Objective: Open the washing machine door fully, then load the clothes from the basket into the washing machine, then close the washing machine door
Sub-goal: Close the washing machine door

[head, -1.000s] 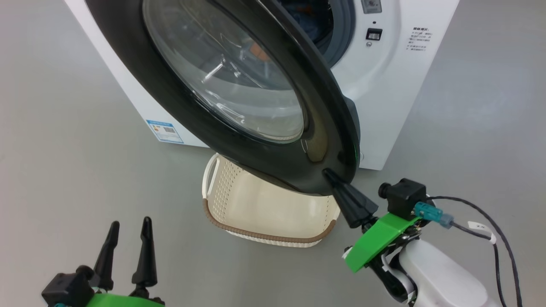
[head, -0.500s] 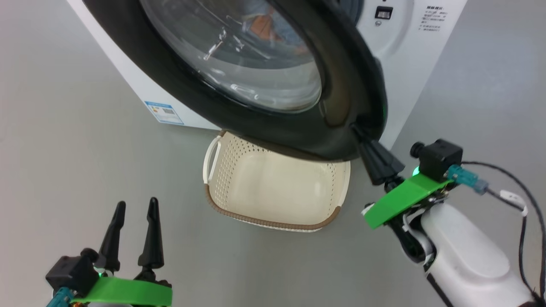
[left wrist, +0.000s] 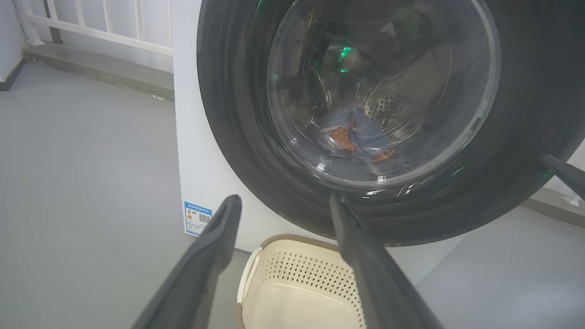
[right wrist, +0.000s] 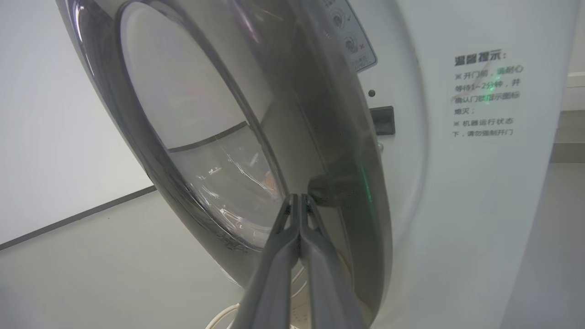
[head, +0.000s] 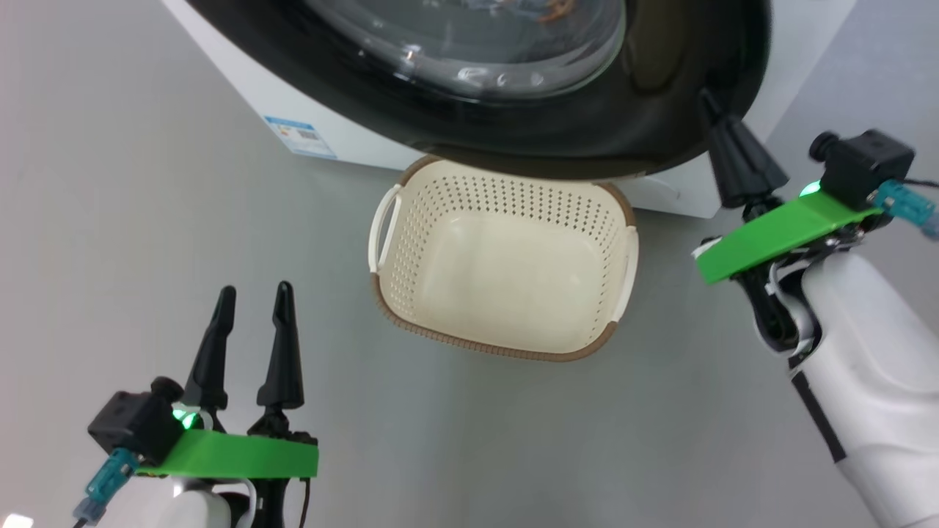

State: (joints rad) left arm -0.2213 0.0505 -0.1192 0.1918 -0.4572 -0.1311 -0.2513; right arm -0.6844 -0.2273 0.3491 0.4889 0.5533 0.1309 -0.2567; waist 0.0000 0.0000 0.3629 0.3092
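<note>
While washing machine door [head: 557, 139] is ajar, rim must be pushed home by pressed-together right jaws. Left jaws are spread.

- Washing machine door [head: 587, 143]: nearly shut, at right gripper [head: 708, 99] tips.
- Basket [head: 506, 202]: empty, left of right gripper.
- Clothes [left wrist: 354, 137]: blue, inside drum [left wrist: 393, 105], ahead of left gripper [left wrist: 284, 198].

The floor [head: 110, 220] is a smooth, uniform grey surface under soft, even light. In the left wrist view, a white slatted railing [left wrist: 96, 20] runs above a raised grey kerb [left wrist: 91, 68] at the floor's edge. In the right wrist view, a plain white wall [right wrist: 41, 114] meets the floor at a dark base strip [right wrist: 77, 217].
</note>
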